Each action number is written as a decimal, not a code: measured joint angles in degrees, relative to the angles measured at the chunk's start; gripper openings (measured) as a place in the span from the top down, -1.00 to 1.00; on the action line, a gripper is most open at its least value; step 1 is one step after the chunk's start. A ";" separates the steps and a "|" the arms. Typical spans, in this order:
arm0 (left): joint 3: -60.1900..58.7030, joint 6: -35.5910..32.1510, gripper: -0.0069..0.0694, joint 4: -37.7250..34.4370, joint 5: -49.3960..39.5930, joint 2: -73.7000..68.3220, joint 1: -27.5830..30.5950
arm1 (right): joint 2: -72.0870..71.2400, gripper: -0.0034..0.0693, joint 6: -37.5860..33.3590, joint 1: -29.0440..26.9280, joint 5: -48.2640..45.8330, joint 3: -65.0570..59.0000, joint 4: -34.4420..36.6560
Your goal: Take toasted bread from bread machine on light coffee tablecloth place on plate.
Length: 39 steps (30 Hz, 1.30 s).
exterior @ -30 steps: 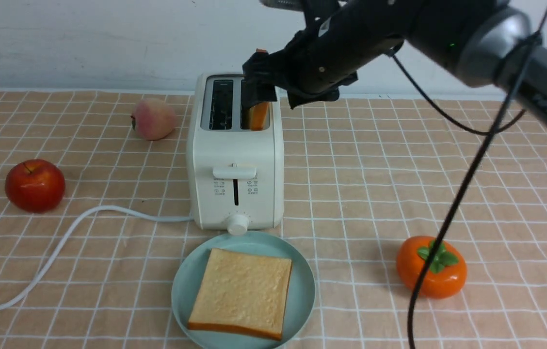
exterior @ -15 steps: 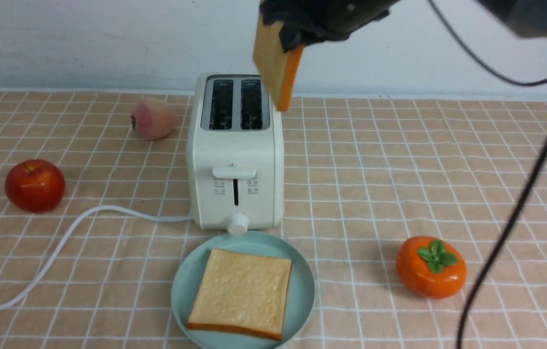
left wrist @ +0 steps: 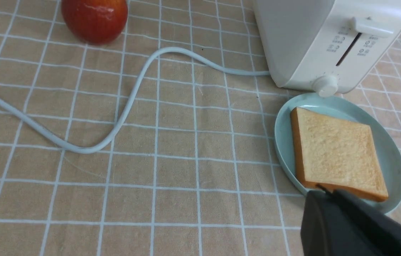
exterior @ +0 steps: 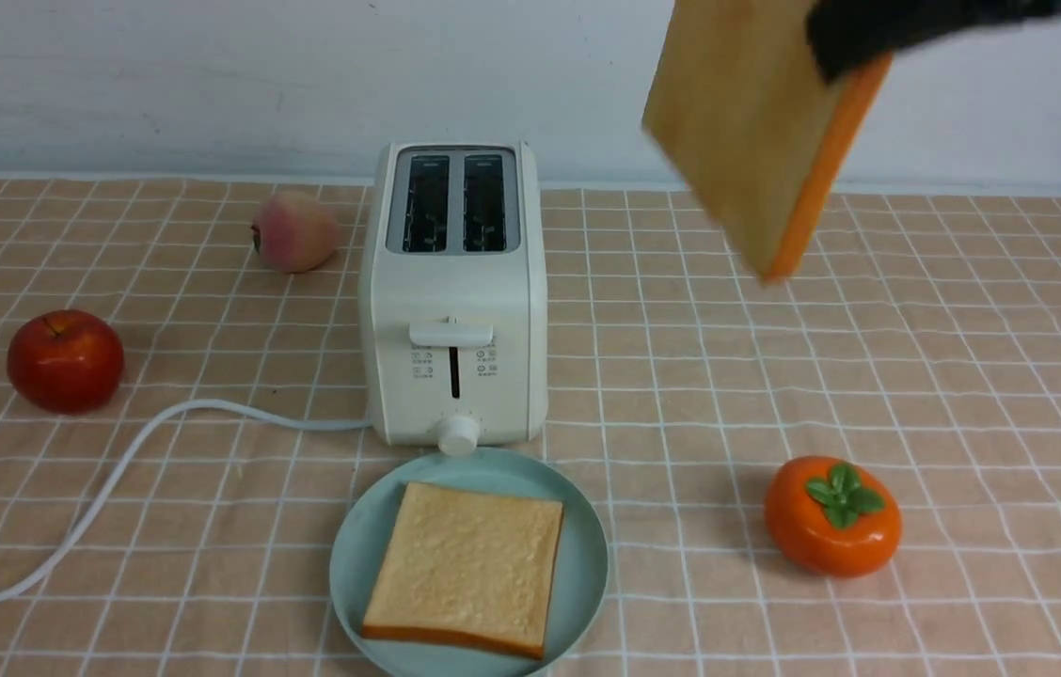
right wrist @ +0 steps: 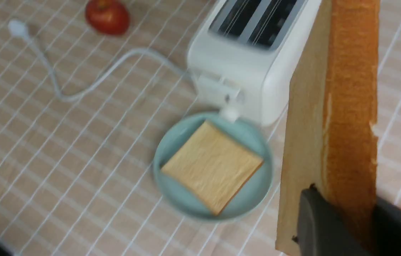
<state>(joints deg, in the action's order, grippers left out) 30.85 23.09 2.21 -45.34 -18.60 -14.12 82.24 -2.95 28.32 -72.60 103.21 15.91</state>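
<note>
Peach-tan cloth, front view: a light coffee tablecloth (exterior: 963, 376) with a grid of thin white lines lies under everything
Toaster, front view: a cream-white two-slot toaster (exterior: 452, 310) stands upright mid-table; both slots look dark and empty, and its white cord (exterior: 117, 470) trails to the robot's left
Plate, front view: a round pale blue-green plate (exterior: 352, 555) sits just in front of the toaster, with one square golden toast slice (exterior: 465, 564) lying flat on it
Held bread, front view: a second thick toast slice (exterior: 747, 141) with an orange-brown crust hangs tilted in the air, above and to the right of the toaster, well apart from the plate
Right gripper, front view: the black right gripper (exterior: 855, 42) pinches that slice at its upper edge and is mostly out of frame
Fruit, front view: a red apple (exterior: 66, 361) and a pink peach (exterior: 295, 230) sit left of the toaster, an orange persimmon (exterior: 833, 515) to the right
Left gripper, left wrist view: the dark left gripper (left wrist: 328, 199) has its jaws together on nothing, held well above the table
Grip, right wrist view: black fingers (right wrist: 314, 220) clamp both faces of the airborne slice; the plate and flat slice lie below
Progress: judged about three quarters done; one slice is plated and the other is out of the toaster
Left to do: carry the held slice over the plate, lower it and let go; it will probably overlap the first slice
</note>
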 joint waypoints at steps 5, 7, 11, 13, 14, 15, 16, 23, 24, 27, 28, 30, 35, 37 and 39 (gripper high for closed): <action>0.00 0.00 0.86 0.00 -0.01 0.00 0.00 | 1.53 0.64 -10.47 0.00 7.82 -21.48 16.10; 0.00 0.00 0.86 0.00 -0.01 0.00 0.00 | 3.14 0.64 -15.39 0.00 12.61 -25.84 22.60; 0.00 0.00 0.86 0.00 -0.06 0.00 0.00 | 9.86 0.64 -29.11 0.00 25.07 -32.85 40.69; -0.04 0.00 0.86 0.00 -0.19 0.00 0.00 | 13.00 0.64 -33.15 0.00 27.67 -33.31 47.20; -0.04 0.00 0.86 0.00 -0.35 0.00 0.00 | 14.75 0.64 -34.95 0.00 28.54 -33.31 50.60; -0.04 0.00 0.86 0.00 -0.44 0.00 0.00 | 16.47 0.64 -36.15 0.00 29.17 -33.31 53.24; -0.04 0.00 0.86 0.00 -0.44 0.00 0.00 | 16.47 0.64 -36.44 0.00 29.17 -33.31 53.85; -0.04 0.00 0.86 0.00 -0.44 0.00 0.00 | 25.38 0.54 -37.73 -0.11 30.09 -33.31 59.26; -0.04 0.00 0.86 0.00 -0.44 0.00 0.00 | 25.55 0.47 -37.04 -0.18 30.85 -33.33 58.09; -0.04 0.00 0.86 0.00 -0.44 0.00 0.00 | 25.31 0.25 -35.69 -0.74 31.74 -33.33 55.60; -0.04 0.00 0.86 0.00 -0.44 0.00 0.00 | 24.99 0.14 -35.03 -1.10 31.82 -33.33 54.19; -0.04 0.00 0.86 0.00 -0.44 0.00 0.00 | 23.91 -0.08 -34.31 -1.98 31.56 -33.33 50.71; -0.04 0.00 0.86 0.16 -0.44 0.00 0.00 | 17.23 -0.37 -29.98 -6.41 27.96 -33.33 38.84; -0.04 0.00 0.86 0.16 -0.08 0.00 0.00 | 12.88 -0.28 -25.99 -9.55 25.36 -33.33 33.54; -0.04 0.00 0.86 0.16 0.35 0.00 0.00 | 8.63 -0.10 -22.81 -12.02 23.02 -33.33 29.99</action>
<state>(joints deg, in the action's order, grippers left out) 30.81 23.09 2.37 -44.99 -18.60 -14.12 90.87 -25.76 16.30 -49.58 69.89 45.91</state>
